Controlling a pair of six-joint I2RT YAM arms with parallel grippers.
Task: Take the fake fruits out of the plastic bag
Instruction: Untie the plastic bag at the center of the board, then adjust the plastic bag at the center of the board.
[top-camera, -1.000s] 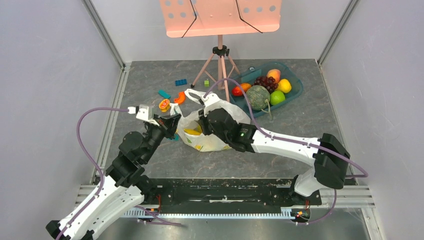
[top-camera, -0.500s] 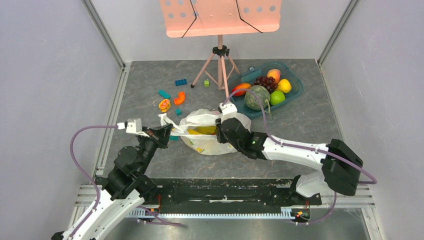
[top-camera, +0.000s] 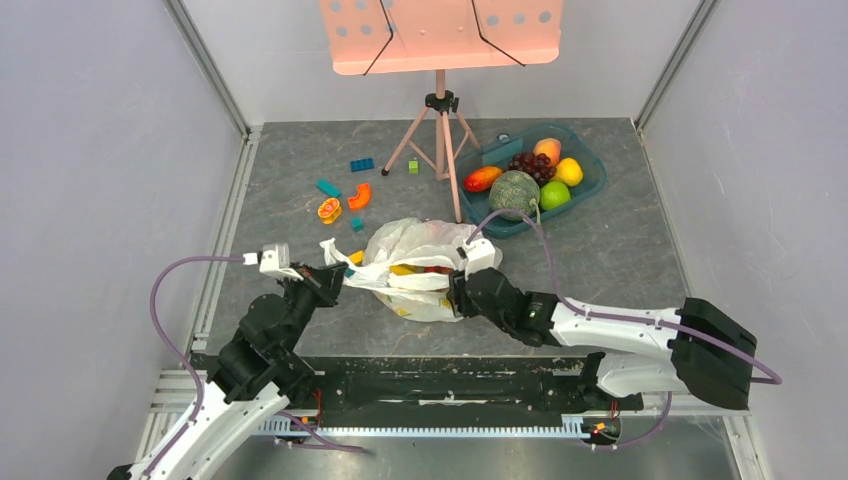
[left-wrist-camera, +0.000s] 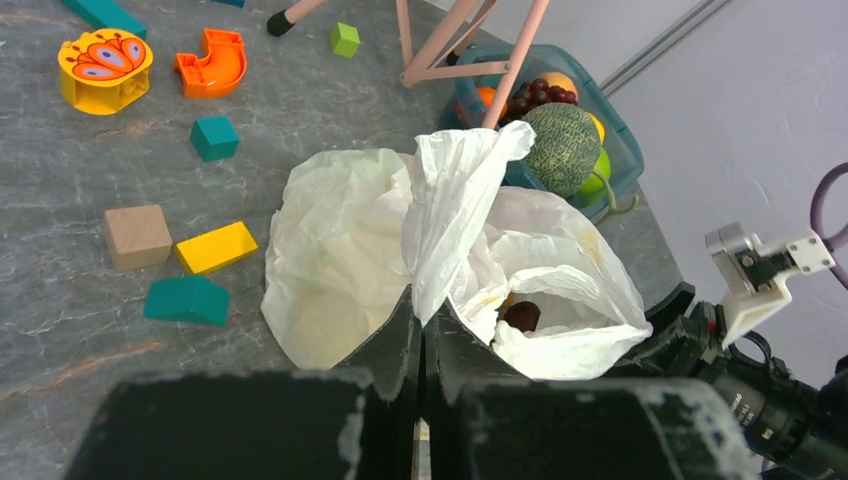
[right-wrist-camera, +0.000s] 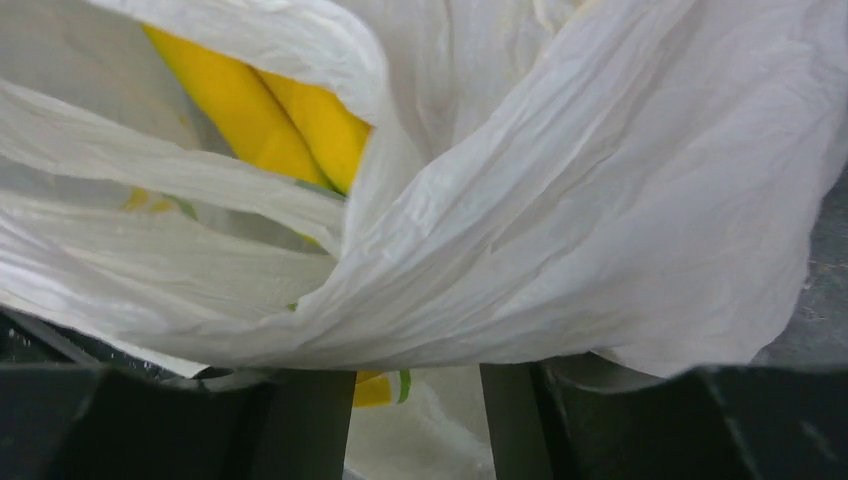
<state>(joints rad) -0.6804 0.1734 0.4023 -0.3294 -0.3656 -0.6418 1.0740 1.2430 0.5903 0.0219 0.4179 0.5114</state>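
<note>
**Bag.** The plastic bag (top-camera: 420, 262) lies at the middle of the grey, stone-patterned table (top-camera: 620, 260). Its film is thin, white, translucent and heavily creased, slumped into a soft mound. One loop handle (top-camera: 372, 279) is drawn out flat toward 9 o'clock as a taut, twisted strip.

**Left gripper.** The left gripper (top-camera: 336, 276) sits at 9 o'clock of the bag, its jaws closed tight on that handle. In the left wrist view the strip rises straight out from between the black fingers (left-wrist-camera: 400, 345).

**Right gripper.** The right gripper (top-camera: 460, 288) is at 4 o'clock of the bag, pressed against its side. The right wrist view shows both dark fingers (right-wrist-camera: 310, 420) standing apart, with creased film draped over them. No pinch is seen.

**Fruits.** The banana bunch (right-wrist-camera: 270, 110), smooth and bright yellow, is inside the bag behind the film. From above it shows as a yellow patch (top-camera: 404, 270). A small dark-red rounded shape (left-wrist-camera: 520, 315) sits in the bag's open mouth. It is possibly part of the red ball cluster, but the view is too poor to confirm.

**Surroundings.** A teal plastic tray (top-camera: 590, 185) at 1 o'clock of the bag holds a netted green melon (top-camera: 514, 190) and other glossy fruit. Coloured blocks (top-camera: 328, 187) are scattered at 10 to 11 o'clock.
</note>
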